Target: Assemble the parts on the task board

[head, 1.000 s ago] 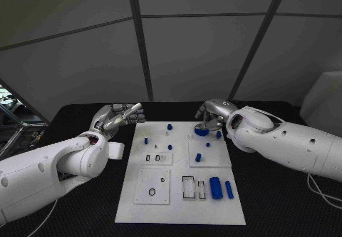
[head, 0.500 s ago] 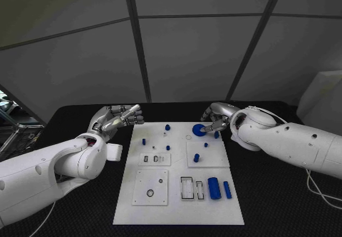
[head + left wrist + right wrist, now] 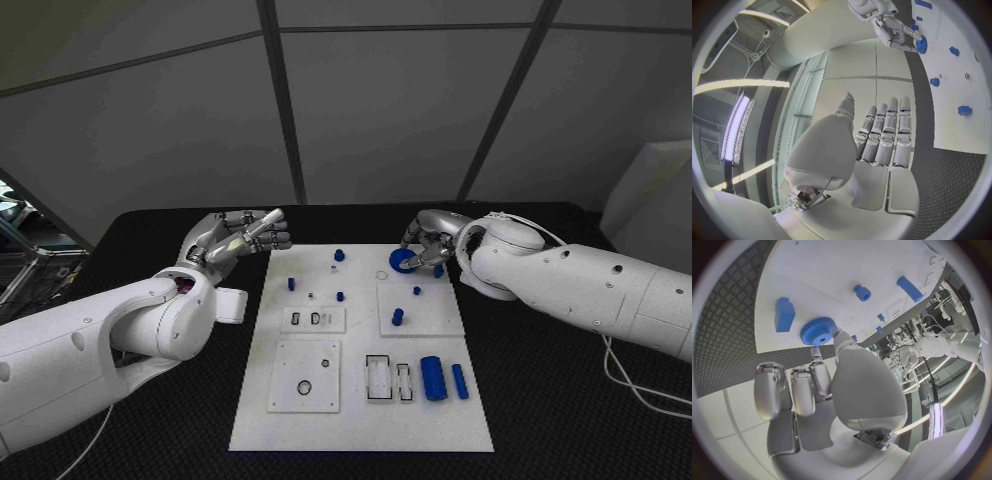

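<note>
- My right hand (image 3: 423,243) sits at the far right corner of the task board (image 3: 361,420), pinching a blue gear (image 3: 404,261) between thumb and a fingertip; the right wrist view shows the gear (image 3: 818,331) against the fingertips, just over the board's edge.
- I can't tell whether the gear touches the board or is held slightly above it.
- My left hand (image 3: 235,236) hovers over the black desk (image 3: 577,400) just beyond the board's far left corner, holding nothing; the left wrist view shows its fingers (image 3: 882,137) straight and side by side, with the thumb apart from them.
- On the board's far half I see several small blue pegs, one (image 3: 339,256) near the far edge and a taller one (image 3: 397,318) standing on the raised square plate on the right side.
- Close to the near right corner two blue cylinders lie side by side: a thick one (image 3: 433,378) and a thin one (image 3: 459,380), beside a pair of rectangular slots (image 3: 381,379).
- The near left plate (image 3: 306,375) carries an oval opening, and a smaller plate (image 3: 315,320) above it has two small slots.
</note>
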